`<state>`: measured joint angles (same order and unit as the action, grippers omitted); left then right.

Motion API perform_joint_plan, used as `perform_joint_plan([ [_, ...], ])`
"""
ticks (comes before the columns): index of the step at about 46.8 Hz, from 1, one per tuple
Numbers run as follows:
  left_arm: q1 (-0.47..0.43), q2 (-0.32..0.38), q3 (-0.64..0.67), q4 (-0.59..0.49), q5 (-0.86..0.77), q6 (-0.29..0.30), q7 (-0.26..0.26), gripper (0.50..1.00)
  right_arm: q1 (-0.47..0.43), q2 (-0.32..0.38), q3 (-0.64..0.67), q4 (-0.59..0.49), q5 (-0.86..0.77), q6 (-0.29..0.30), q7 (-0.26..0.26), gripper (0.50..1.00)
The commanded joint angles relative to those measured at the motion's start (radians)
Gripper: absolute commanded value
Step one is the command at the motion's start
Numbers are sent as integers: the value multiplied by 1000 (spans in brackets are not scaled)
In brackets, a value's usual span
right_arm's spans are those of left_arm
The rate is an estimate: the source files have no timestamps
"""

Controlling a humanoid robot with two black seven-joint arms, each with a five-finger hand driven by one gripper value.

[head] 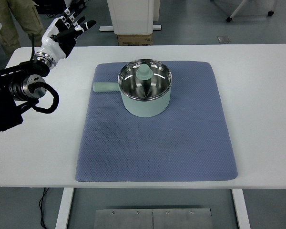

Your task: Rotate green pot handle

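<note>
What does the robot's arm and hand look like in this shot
Only the left arm shows: bulky black segments, a round silver joint disc, and a black cable looping below it. A ribbed silver wrist ring leads to the left hand, which has a white shell and black fingers with small white marks.

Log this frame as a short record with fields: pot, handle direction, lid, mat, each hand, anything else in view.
pot: green pot, upright on the mat's far half
handle: handle points to the picture's left
lid: lid on the pot, green knob on top
mat: blue mat lying flat on the white table
left hand: left hand raised over the table's far left corner, fingers spread, holding nothing, well apart from the pot
right hand: not in view
other: cardboard box on the floor behind the table
</note>
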<state>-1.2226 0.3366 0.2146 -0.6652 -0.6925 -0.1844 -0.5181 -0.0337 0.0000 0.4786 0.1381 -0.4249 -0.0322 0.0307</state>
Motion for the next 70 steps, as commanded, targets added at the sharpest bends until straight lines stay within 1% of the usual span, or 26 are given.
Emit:
perform_joint_plan([
  [1,21,-5,-20,2,-13,2,0,1000,0,0,0,0,0,0,0,1000],
  [9,63,-19,-63,2,-19,8,-3,1000,0,0,0,0,0,0,0,1000],
  [14,77,-27,-64,2,-13,16,-6,1000,0,0,0,0,0,0,0,1000],
  [32,130,-65,-81,2,-9,13,-13,1000,0,0,0,0,0,0,0,1000],
  [40,146,-59,-93,2,-9,9,-17,1000,0,0,0,0,0,0,0,1000],
  [48,166,-51,-155,4,-1,16,-17,1000,0,0,0,0,0,0,0,1000],
  [57,183,-51,-161,10,27,14,-17,1000,0,0,0,0,0,0,0,1000],
  [70,215,-54,-210,24,54,13,-17,1000,0,0,0,0,0,0,0,1000],
])
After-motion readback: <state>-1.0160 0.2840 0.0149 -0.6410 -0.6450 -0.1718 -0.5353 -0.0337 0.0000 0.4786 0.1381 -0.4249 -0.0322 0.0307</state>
